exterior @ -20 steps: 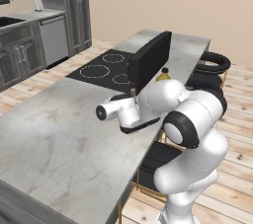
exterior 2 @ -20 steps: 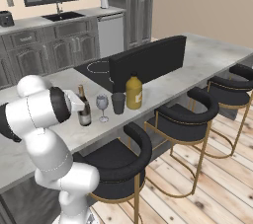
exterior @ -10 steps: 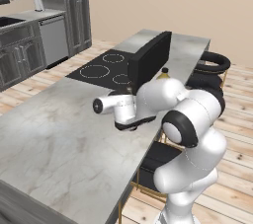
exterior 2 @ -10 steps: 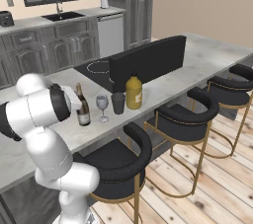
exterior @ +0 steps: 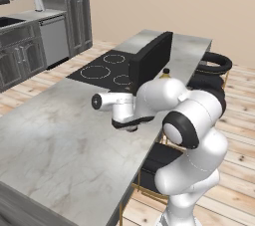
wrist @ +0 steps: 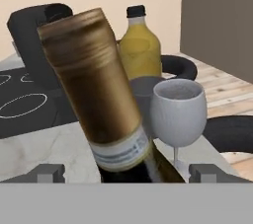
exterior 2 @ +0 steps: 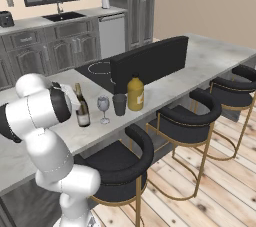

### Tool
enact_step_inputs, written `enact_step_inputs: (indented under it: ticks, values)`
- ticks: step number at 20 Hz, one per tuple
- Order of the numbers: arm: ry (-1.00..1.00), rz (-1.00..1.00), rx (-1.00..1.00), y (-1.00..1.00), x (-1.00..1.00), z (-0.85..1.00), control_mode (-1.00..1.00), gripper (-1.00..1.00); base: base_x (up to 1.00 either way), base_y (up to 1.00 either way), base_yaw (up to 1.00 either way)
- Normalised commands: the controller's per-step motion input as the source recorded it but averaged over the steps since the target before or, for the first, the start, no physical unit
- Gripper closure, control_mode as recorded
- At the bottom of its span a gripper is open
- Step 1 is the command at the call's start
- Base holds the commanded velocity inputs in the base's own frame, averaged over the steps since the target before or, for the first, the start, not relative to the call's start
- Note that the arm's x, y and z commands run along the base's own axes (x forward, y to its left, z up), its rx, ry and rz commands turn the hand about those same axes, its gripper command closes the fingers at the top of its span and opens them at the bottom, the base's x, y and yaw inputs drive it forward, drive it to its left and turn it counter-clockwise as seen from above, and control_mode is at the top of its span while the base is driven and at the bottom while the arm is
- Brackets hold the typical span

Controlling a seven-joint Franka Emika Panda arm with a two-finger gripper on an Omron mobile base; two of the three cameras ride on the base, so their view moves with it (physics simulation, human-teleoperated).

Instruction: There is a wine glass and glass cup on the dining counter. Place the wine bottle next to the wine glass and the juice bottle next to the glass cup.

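The wine bottle point(exterior 2: 81, 106) is held tilted in my gripper at the dining counter point(exterior 2: 210, 53), just left of the wine glass point(exterior 2: 103, 106). Right of the wine glass come the dark glass cup point(exterior 2: 119, 104) and the yellow juice bottle point(exterior 2: 135, 92), all in one row near the stool-side edge. In the hand view the wine bottle's gold foil neck point(wrist: 94, 85) leans large between the fingertips of my gripper point(wrist: 127, 172), which is closed on the bottle's body. Behind it are the wine glass point(wrist: 178, 112), the glass cup point(wrist: 142, 89) and the juice bottle point(wrist: 141, 45).
A black raised panel point(exterior 2: 150, 61) and an inset cooktop point(exterior: 102, 70) lie behind the row. Black stools with gold legs point(exterior 2: 182, 121) line the counter's near side. Bare marble point(exterior: 60, 135) spreads left of my arm. Grey cabinets and a sink point(exterior 2: 62, 17) stand at the back.
My hand has moved a little with the wine bottle. Both glasses and the juice bottle have stayed in place, and the gripper has kept hold of the wine bottle.
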Motion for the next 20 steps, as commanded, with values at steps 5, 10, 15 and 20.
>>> enact_step_inputs:
  ticks: [5,10,15,20]
  values:
    - [-0.15,-0.05,0.08,0.03,-0.24,-0.45,-1.00,-1.00,0.00,0.00,0.00]
    - [-0.14,-0.06,0.06,0.00,-0.19,-0.42,-1.00,-1.00,0.00,0.00,0.00]
    - [-0.12,-0.04,0.07,0.06,-0.13,-0.31,-1.00,-1.00,0.00,0.00,0.00]
    - [-0.05,-0.03,0.07,0.24,-0.16,-0.20,-1.00,-1.00,0.00,0.00,0.00]
